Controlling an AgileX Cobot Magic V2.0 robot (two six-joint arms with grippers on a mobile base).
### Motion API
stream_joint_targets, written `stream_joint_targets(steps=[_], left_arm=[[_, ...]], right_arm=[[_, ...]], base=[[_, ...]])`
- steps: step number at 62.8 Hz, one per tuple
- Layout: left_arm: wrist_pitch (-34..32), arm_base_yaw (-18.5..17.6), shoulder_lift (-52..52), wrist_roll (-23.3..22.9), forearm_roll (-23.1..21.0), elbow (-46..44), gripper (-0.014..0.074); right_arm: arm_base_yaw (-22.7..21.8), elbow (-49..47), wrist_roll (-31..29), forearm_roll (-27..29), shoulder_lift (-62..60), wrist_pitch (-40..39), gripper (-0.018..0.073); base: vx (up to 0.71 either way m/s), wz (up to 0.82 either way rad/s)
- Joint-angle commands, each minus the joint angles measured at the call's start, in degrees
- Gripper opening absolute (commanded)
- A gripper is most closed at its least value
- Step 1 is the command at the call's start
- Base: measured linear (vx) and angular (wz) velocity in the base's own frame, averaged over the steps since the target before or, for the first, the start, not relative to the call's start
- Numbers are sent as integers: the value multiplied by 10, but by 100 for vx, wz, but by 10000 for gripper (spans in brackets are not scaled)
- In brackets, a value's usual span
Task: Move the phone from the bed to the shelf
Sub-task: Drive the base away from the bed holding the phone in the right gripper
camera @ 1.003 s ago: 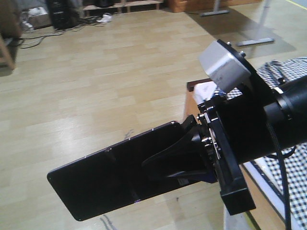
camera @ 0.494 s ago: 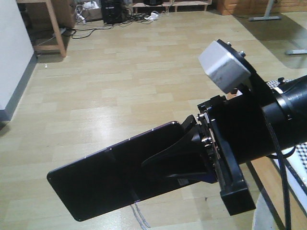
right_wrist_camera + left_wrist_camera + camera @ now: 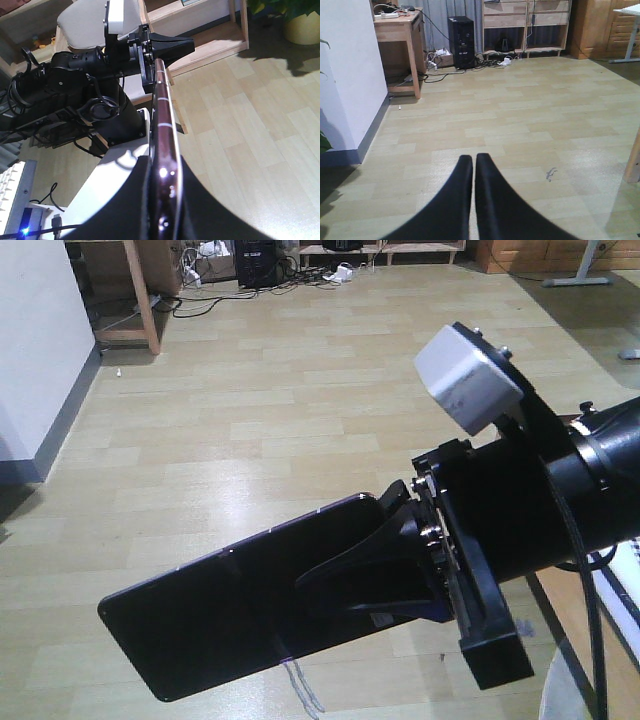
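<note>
Pale plank floor [image 3: 250,420] below everything, desk [image 3: 395,25] at its far edge beside white wall [image 3: 350,75]. Above floor, right gripper [image 3: 340,590], jaws pinching phone [image 3: 200,630] by one end, glossy black slab jutting out over floor. Left gripper [image 3: 474,165] also over floor, jaws pressed together, tips touching.

Indoor room furnished half as home, half as workspace. Pale laminate plank floor [image 3: 530,115] throughout. Upper left of the left wrist view: wooden desk [image 3: 400,30] carrying a power strip [image 3: 385,15], against a white wall [image 3: 345,75] with grey skirting. Top centre: black computer tower [image 3: 461,42], tangled cables [image 3: 490,56], open wooden rack [image 3: 525,25]. Top right: brown wooden cabinet [image 3: 595,27]. Upper right of the right wrist view: light wooden shelf [image 3: 220,50], yellow plant pot [image 3: 302,27]. Lower left there, blurred: possibly a keyboard [image 3: 11,195].
</note>
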Motion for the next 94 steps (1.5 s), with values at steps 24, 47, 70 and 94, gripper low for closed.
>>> stream_joint_targets(steps=[24,47,70,94], left_arm=[[-42,-1,-3,-2,-4,1,1],[-42,-1,-3,-2,-4,1,1],[-42,-1,-3,-2,-4,1,1],[-42,-1,-3,-2,-4,1,1]], right_arm=[[0,-16,-6,54,-14,31,-4],[0,-16,-6,54,-14,31,-4],[0,-16,-6,54,-14,31,-4],[0,-16,-6,54,-14,31,-4]], base=[[1,2],[2,0],[4,6],[5,8]])
